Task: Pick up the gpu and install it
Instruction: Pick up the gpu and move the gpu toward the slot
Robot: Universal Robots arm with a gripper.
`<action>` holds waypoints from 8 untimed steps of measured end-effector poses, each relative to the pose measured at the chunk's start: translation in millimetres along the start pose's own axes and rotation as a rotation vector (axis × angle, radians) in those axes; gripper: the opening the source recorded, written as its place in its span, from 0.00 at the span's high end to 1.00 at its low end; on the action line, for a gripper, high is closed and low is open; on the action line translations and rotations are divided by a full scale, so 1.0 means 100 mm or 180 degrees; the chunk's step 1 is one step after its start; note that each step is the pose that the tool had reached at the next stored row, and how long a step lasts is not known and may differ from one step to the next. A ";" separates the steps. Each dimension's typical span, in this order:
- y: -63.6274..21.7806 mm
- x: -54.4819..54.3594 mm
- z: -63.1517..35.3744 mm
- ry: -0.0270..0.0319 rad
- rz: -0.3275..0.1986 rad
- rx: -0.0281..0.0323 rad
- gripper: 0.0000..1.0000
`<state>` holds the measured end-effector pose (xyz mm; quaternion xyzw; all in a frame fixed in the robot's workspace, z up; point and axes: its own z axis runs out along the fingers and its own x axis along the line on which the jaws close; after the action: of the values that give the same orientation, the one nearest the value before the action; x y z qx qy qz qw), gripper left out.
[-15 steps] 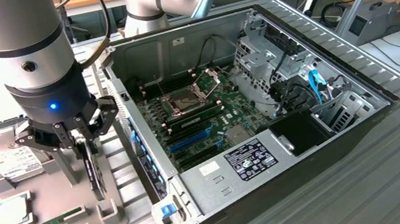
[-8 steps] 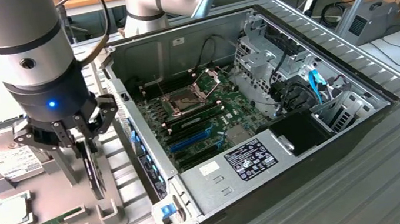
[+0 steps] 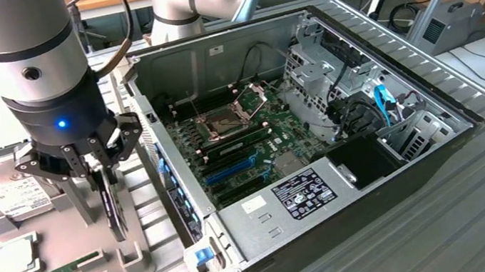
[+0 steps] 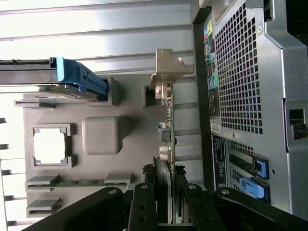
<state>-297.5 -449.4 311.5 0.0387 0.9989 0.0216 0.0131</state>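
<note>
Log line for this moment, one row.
gripper: shut on graphics card | card: upright and raised above grey tray | computer case: open, card not installed

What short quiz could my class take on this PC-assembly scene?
1. True or false: the gpu already sits inside the computer case.
2. Which part is the gripper directly over? A) hard drive B) gpu C) memory stick
3. Fill in: in the exterior view, the grey parts holder lies to the case's ____.

Key: 1 false, it is held in the gripper above the holder; 2 B; 3 left.
</note>
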 end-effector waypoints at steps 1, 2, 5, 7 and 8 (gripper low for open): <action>0.000 0.00 -0.006 0.0000 0.0000 0.0000 0.73; 0.001 0.00 -0.013 0.0000 0.0000 0.0000 0.73; 0.002 0.00 -0.029 0.0000 0.0000 0.0000 0.73; 0.002 0.00 -0.041 0.0000 0.0000 0.0000 0.73; 0.002 0.00 -0.047 0.0000 0.0000 0.0000 0.73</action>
<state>-297.5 -449.3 316.2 0.0388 0.9989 0.0216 0.0131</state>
